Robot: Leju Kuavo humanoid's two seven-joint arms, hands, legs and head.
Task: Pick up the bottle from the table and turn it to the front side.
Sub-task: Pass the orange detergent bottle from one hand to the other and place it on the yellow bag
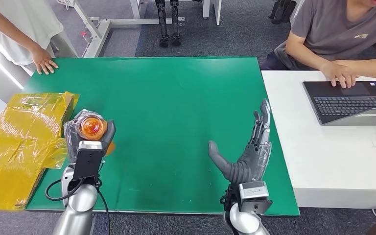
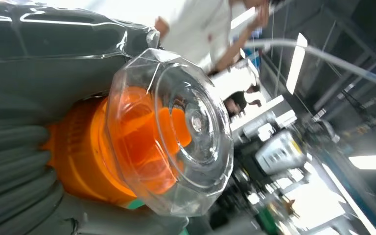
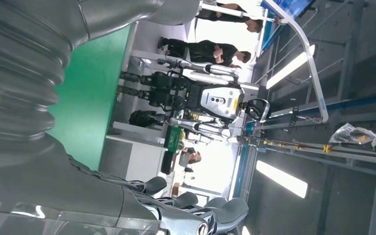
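The left hand (image 1: 89, 142) grips the bottle (image 1: 90, 126), lifted above the near-left part of the green table (image 1: 176, 103), with the bottle's clear cap turned up toward the head camera so the orange inside shows through it. In the left wrist view the bottle (image 2: 161, 137) has an orange body under a faceted transparent cap, and the grey fingers (image 2: 14, 166) wrap its body from both sides; a clear film covers part of the hand. Whether any of the bottle touches the table is hard to judge from above, though it looks clear of it.

The right hand (image 1: 247, 156) is open, holding nothing, fingers stretched away from the robot and thumb spread toward the bottle, hovering over the near-right part of the green table. In the right wrist view its dark fingers (image 3: 196, 208) lie straight.

Left of the bottle, at the table's left edge, sits a box wrapped in yellow film (image 1: 22, 142). A person's hand (image 1: 44, 61) rests on the table's far-left corner. Right of the table, on a white desk (image 1: 318, 161), a 2nd person types on a laptop (image 1: 352, 103).
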